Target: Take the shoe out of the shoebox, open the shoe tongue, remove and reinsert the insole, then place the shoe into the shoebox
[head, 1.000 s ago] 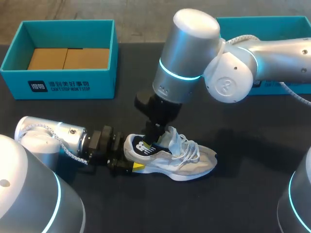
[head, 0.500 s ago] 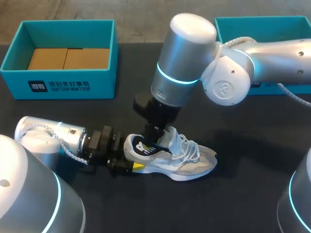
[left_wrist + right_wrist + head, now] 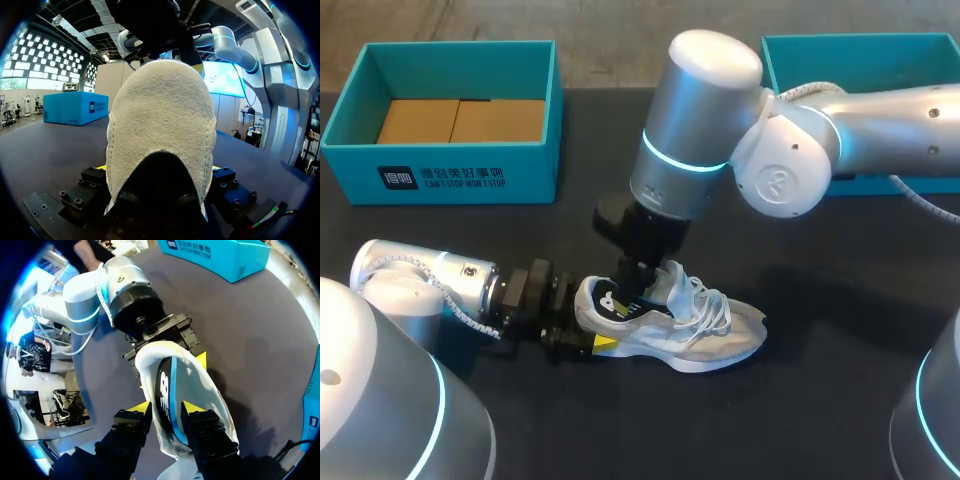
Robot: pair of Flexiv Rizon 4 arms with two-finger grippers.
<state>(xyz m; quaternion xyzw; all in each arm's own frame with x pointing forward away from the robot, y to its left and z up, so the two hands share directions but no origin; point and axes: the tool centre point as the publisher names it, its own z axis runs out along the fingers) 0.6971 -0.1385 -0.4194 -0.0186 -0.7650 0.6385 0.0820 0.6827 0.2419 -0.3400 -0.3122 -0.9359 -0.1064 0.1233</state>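
A white and grey shoe lies on its sole on the dark table, toe pointing right. My left gripper comes in low from the left and is shut on the heel, which fills the left wrist view as a pale suede cup between the fingers. My right gripper points straight down into the shoe's opening. In the right wrist view its yellow tips pinch the dark insole, which has a white logo and stands on edge inside the collar. The insole's front is hidden in the shoe.
A teal shoebox holding brown cardboard stands at the back left. A second teal box sits at the back right, partly behind my right arm. Bare dark table lies in front of the shoe and to its right.
My right arm's upper part has shifted slightly to the left, with its gripper staying in the shoe's opening. The shoe and my left arm have not moved.
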